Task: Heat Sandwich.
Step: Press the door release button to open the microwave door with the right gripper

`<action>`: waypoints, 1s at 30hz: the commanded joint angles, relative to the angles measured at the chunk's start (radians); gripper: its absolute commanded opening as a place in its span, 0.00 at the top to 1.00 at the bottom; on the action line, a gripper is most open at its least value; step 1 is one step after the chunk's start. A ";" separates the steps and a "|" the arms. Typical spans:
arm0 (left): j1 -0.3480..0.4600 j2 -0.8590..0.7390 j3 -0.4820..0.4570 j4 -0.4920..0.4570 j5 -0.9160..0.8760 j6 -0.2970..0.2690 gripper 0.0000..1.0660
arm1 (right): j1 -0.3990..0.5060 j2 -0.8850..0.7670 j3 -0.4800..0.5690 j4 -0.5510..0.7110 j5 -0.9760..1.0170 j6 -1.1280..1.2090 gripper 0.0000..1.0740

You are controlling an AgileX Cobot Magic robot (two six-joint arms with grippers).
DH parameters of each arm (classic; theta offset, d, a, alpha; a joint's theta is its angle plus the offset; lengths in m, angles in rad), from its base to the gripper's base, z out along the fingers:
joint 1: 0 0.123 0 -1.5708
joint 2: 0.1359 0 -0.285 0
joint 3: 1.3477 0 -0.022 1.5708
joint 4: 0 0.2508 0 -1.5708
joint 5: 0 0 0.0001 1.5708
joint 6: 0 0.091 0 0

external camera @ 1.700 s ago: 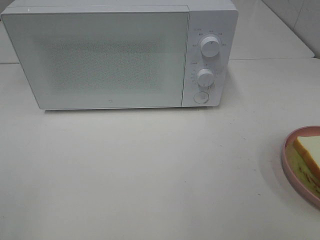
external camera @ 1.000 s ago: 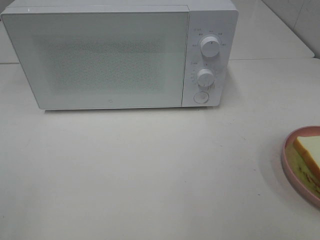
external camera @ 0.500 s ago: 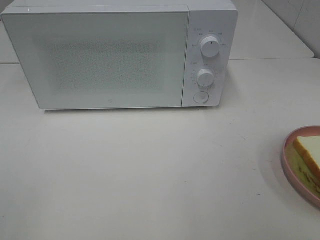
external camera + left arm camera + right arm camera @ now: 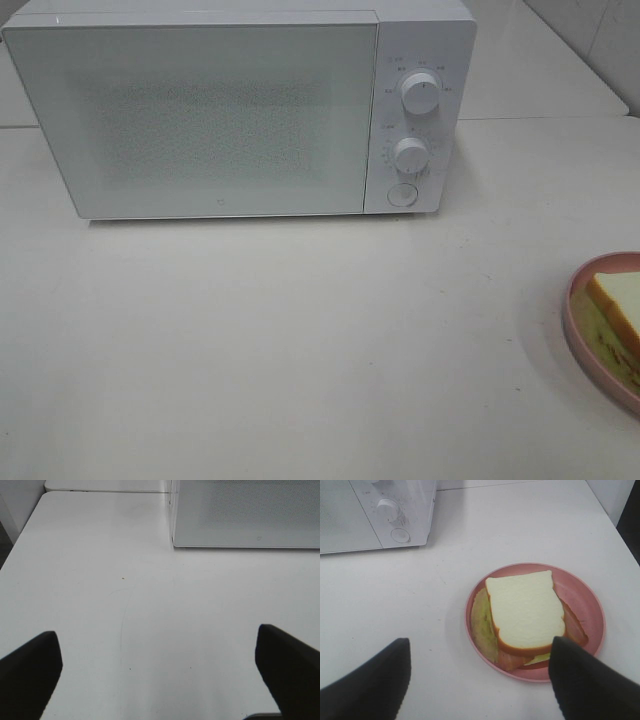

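Note:
The sandwich (image 4: 525,612), pale bread with a tan crust and fillings poking out, lies on a round pink plate (image 4: 585,592). In the high view only part of the sandwich (image 4: 620,305) and plate (image 4: 575,320) shows at the right edge. My right gripper (image 4: 480,680) hovers open above the table just short of the plate, with nothing between its dark fingers (image 4: 585,680). My left gripper (image 4: 157,665) is open over bare table, its fingers (image 4: 30,667) wide apart. Neither gripper shows in the high view.
A white microwave (image 4: 200,110) with its door shut stands at the back of the table; two knobs (image 4: 420,92) and a round button (image 4: 402,195) sit on its right panel. The table (image 4: 300,350) is white, with its left edge (image 4: 20,535) near the left gripper.

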 commanded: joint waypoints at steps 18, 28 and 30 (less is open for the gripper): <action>0.001 -0.020 0.002 0.001 -0.010 -0.006 0.08 | 0.001 0.137 -0.029 -0.003 -0.381 -0.083 0.31; 0.001 -0.020 0.002 0.001 -0.010 -0.006 0.08 | 0.001 0.332 -0.028 -0.003 -0.680 -0.083 0.43; 0.001 -0.020 0.002 0.001 -0.010 -0.006 0.08 | 0.001 0.368 -0.023 -0.003 -0.767 -0.083 0.53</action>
